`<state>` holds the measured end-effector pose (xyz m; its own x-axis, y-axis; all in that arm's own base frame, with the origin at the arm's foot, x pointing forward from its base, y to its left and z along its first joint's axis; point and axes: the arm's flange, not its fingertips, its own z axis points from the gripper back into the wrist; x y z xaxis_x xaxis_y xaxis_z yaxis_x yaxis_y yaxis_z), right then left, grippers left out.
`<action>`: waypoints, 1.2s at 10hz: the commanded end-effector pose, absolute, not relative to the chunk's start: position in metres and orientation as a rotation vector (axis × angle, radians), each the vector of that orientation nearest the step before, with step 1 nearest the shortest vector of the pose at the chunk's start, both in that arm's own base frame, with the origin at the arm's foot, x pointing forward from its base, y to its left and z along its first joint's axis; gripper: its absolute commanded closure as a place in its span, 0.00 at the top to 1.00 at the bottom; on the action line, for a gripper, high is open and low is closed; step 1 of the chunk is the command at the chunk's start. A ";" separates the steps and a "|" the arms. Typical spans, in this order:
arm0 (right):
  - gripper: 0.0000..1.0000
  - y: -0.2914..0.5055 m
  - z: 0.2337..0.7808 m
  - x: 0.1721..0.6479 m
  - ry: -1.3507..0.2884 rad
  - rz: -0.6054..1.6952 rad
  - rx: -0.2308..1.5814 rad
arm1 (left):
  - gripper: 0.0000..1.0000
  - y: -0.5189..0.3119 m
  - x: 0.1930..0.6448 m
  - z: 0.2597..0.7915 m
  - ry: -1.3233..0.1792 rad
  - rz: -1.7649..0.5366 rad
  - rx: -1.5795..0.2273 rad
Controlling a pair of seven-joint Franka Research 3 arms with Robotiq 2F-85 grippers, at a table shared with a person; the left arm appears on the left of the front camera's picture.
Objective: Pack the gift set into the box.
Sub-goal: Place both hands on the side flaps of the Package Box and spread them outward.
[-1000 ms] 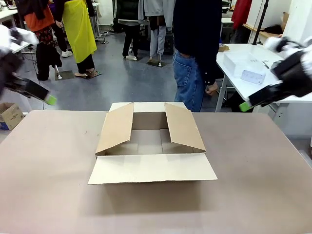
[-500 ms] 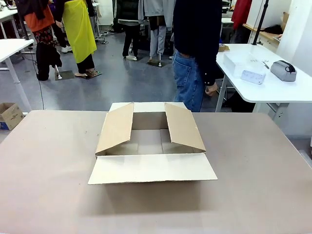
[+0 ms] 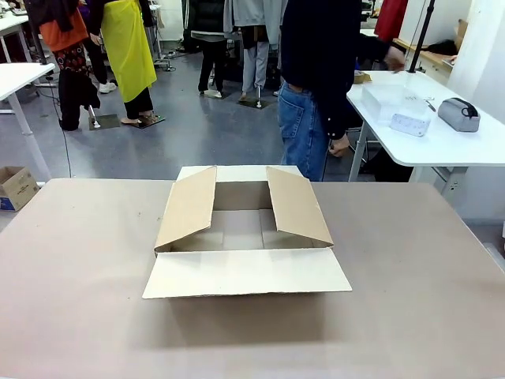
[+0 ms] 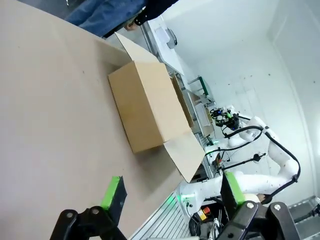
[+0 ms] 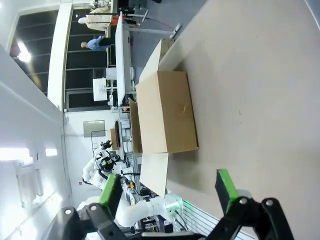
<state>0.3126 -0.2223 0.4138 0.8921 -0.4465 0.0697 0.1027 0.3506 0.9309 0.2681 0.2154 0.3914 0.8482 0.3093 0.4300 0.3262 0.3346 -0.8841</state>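
One brown cardboard box sat open at the middle of the table. All four of its flaps showed: two side flaps tilted up and inward, the near one lying flat toward the robot, and the far one folded back. One person in a dark top and blue jeans stood just beyond the table's far edge. In the left wrist view, the left gripper hung above the table, well apart from the box, its two green-padded fingers spread wide and gripping nothing. The right gripper likewise had its two fingers parted and bare, with the box ahead of it.
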 end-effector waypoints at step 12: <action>1.00 0.193 0.509 0.298 -0.453 0.475 0.452 | 1.00 -0.096 0.276 0.547 -0.379 -0.648 -0.588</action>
<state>0.3000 0.2029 0.5000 0.8109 0.2990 0.5030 -0.4862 0.8227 0.2947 0.2819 -0.1048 0.5448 0.7320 -0.4620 0.5008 0.6659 0.6408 -0.3821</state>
